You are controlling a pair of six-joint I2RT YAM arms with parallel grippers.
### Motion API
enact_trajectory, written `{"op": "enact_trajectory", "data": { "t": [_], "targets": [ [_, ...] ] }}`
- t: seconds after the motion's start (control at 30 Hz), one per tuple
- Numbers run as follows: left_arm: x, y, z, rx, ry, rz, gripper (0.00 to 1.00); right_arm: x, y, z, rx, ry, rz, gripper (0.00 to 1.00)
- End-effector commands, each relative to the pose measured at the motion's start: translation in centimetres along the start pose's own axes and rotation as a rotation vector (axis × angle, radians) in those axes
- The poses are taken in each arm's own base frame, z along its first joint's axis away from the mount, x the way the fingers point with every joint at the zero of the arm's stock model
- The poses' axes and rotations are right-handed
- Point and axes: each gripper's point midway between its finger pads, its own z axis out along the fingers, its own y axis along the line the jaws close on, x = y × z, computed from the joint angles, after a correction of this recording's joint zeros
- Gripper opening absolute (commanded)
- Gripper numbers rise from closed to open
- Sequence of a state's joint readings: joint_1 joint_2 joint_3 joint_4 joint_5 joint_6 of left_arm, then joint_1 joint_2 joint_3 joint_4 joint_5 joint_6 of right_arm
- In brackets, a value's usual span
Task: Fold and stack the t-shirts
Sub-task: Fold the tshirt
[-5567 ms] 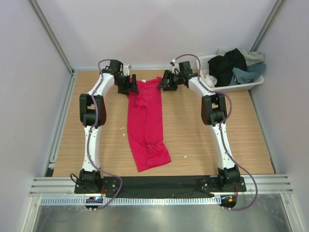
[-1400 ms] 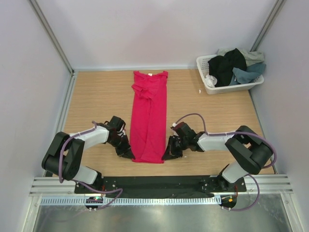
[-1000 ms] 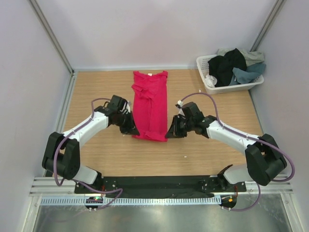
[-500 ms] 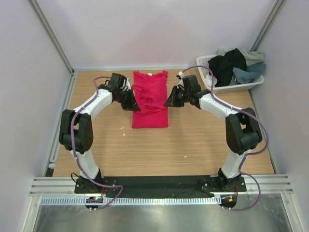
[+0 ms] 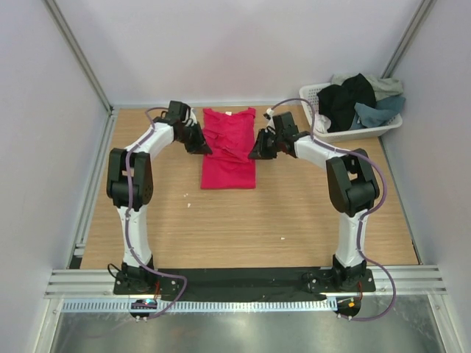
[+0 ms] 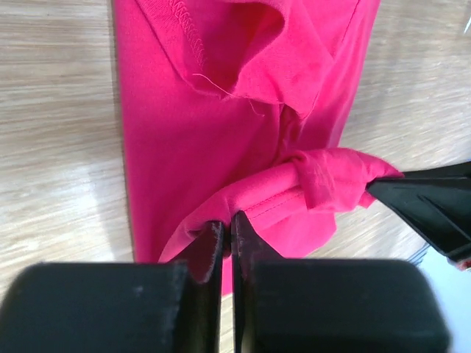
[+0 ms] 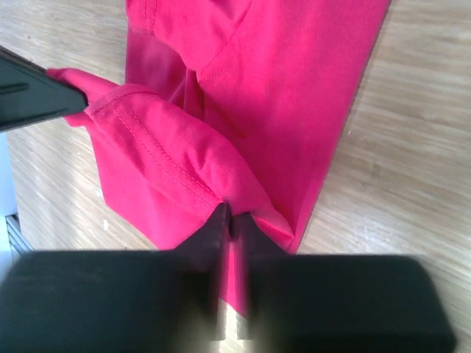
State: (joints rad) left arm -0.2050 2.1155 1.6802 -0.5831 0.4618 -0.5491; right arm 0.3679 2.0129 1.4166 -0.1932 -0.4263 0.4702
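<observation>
Where the shirt lies: the bright crimson-pink t-shirt [image 5: 229, 158] of soft cloth is spread on the pale wooden table [image 5: 309, 213], left of the white plastic lattice basket [image 5: 353, 131]. It is doubled over, with its hem brought up toward the collar end.
Hem: in both wrist views it is raised off the lower layer and hangs as a sagging band between the two claws.
Left gripper [image 6: 227, 226]: fingers pressed together on the hem corner farther from the basket.
Right gripper [image 7: 227, 215]: pinching the hem corner on the basket side, between shirt and basket.
Step in hand: probably the end of the half fold, with the hem about to be laid down.
Doing it well: keep both corners level and the band taut so it cannot bunch. Lower until the edges sit over the edges below, let go with both claws together once the cloth rests, then lift straight up.
Risk: the rumpled cloth below the collar may trap a lump.
Changed: just over a second ago the shirt lay at full length, with both claws at its hem well away from the basket. Now it is half as long, and the claws are nearly level with the basket.
Waiting: a heap of dark and grey-blue shirts [image 5: 344, 99] in the basket.
</observation>
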Motion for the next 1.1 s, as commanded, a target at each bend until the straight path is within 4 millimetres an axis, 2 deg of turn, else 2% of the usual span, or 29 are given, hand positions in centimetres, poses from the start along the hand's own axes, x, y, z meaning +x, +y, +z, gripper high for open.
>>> {"op": "enact_trajectory", "data": {
  "t": [0.0, 0.07, 0.1, 0.17, 0.2, 0.23, 0.27, 0.3, 0.33, 0.37, 0.4, 0.43, 0.47, 0.53, 0.57, 0.63, 0.67, 0.8, 1.07],
  "targets": [
    [-1.4, -1.5, -0.6, 0.060, -0.046, 0.042, 0.10, -4.4, 1.2, -0.7, -0.017, -0.119, -0.081, 0.32],
    [-1.1, -1.6, -1.1, 0.056, -0.046, 0.049, 0.25, -5.5, 1.6, -1.9, -0.008, -0.150, -0.115, 0.46],
    [-0.6, -1.5, -1.4, 0.048, -0.039, 0.050, 0.40, -6.0, 1.4, -2.6, 0.008, -0.159, -0.117, 0.51],
    [-0.2, -1.9, -3.1, 0.043, -0.041, 0.080, 0.53, -6.1, 1.8, -4.4, 0.014, -0.162, -0.124, 0.54],
    [0.3, -1.8, -3.6, 0.037, -0.034, 0.086, 0.62, -5.9, 1.4, -5.1, 0.016, -0.154, -0.115, 0.56],
    [0.5, -2.3, -4.9, 0.037, -0.044, 0.103, 0.66, -5.4, 1.3, -5.6, 0.014, -0.141, -0.110, 0.56],
    [0.8, -2.3, -5.5, 0.034, -0.042, 0.101, 0.70, -3.6, 0.6, -5.8, 0.023, -0.092, -0.079, 0.56],
    [1.7, -1.9, -5.7, 0.032, -0.024, 0.094, 0.74, -2.9, 1.0, -6.6, -0.001, -0.074, -0.069, 0.56],
    [2.3, -2.2, -6.5, 0.037, -0.023, 0.091, 0.75, -0.6, 0.3, -6.5, 0.001, -0.022, -0.039, 0.56],
    [3.0, -2.0, -6.7, 0.040, -0.008, 0.080, 0.76, 0.7, 0.3, -6.6, -0.015, 0.007, -0.020, 0.56],
    [4.6, -1.2, -6.3, 0.031, 0.031, 0.053, 0.76, 1.8, 1.0, -7.1, -0.052, 0.030, 0.009, 0.56],
    [5.5, -0.7, -6.2, 0.027, 0.053, 0.034, 0.76, 2.9, 1.0, -7.0, -0.071, 0.055, 0.040, 0.56],
    [7.0, 0.1, -5.9, 0.019, 0.092, 0.003, 0.76, 5.1, 0.4, -6.7, -0.082, 0.093, 0.086, 0.56],
    [8.7, 0.9, -5.4, 0.012, 0.137, -0.035, 0.76, 7.0, 0.5, -6.6, -0.110, 0.138, 0.161, 0.56],
    [10.1, 1.8, -4.9, -0.002, 0.173, -0.081, 0.76, 8.4, 0.0, -6.4, -0.105, 0.162, 0.182, 0.56],
    [11.2, 1.9, -4.3, 0.021, 0.206, -0.113, 0.76, 10.0, -0.2, -6.2, -0.108, 0.198, 0.196, 0.56],
    [12.1, 2.5, -3.9, 0.010, 0.231, -0.150, 0.76, 10.3, -0.3, -6.1, -0.104, 0.207, 0.197, 0.56],
    [12.9, 3.1, -2.8, 0.012, 0.264, -0.196, 0.75, 10.4, -0.7, -5.4, -0.101, 0.211, 0.199, 0.56],
    [11.7, 3.2, -1.2, 0.035, 0.260, -0.228, 0.75, 8.8, -0.5, -3.3, -0.114, 0.191, 0.192, 0.56]
  ]
}}
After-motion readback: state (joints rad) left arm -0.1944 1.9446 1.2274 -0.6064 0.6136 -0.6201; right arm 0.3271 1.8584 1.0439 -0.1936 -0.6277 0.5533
